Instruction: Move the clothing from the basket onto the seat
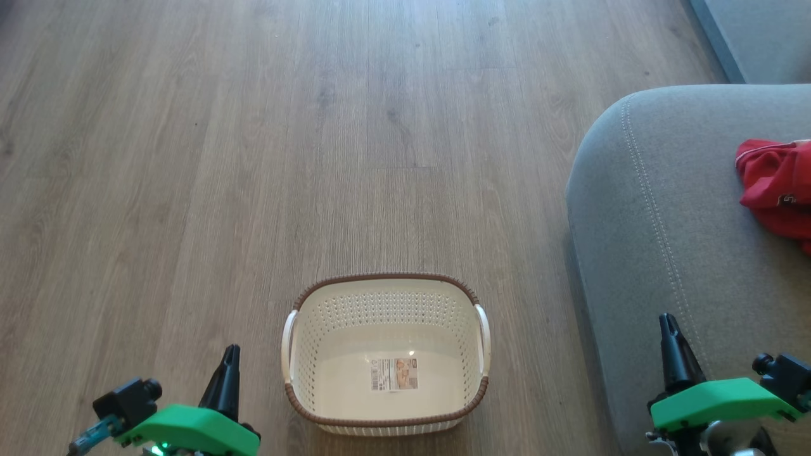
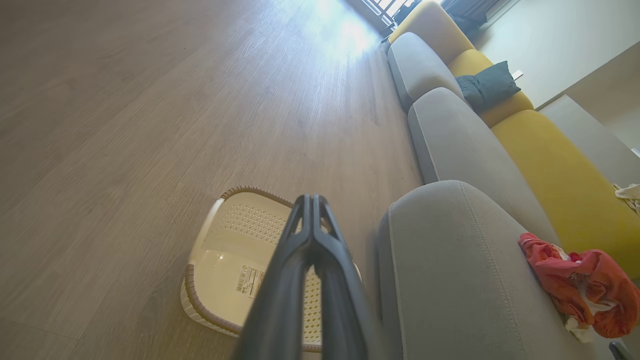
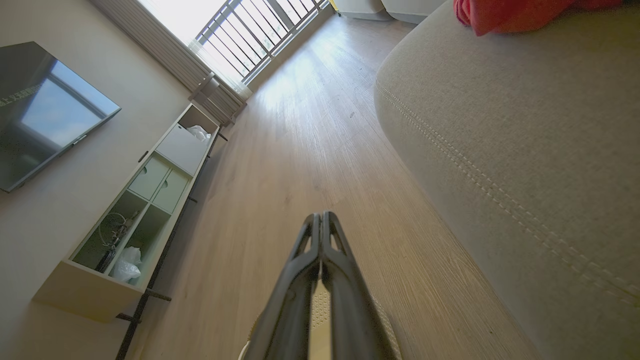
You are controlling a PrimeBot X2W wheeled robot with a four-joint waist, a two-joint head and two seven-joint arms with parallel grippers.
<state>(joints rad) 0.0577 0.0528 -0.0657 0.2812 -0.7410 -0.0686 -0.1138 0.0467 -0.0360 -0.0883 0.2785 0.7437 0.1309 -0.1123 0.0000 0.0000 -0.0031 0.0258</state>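
The small cream perforated plastic basket [image 1: 386,310] stands empty; the crumpled red fabric clothing [image 1: 776,187] lies right of it on the large grey upholstered seat [image 1: 659,221]. Both jaws flank the basket, closed on nothing. The transfer is not done; the clothing still needs grasping

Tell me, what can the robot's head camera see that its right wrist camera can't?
Between these two, the head view's extras: the shut left gripper and the paper label inside the small cream perforated plastic basket. The right wrist view's extras: a dark flat television on the wall, a pale open shelf unit and a bright railed window. Shared: the large grey fabric seat, the crumpled red clothing lying on it, the wooden plank floor and the shut right gripper.
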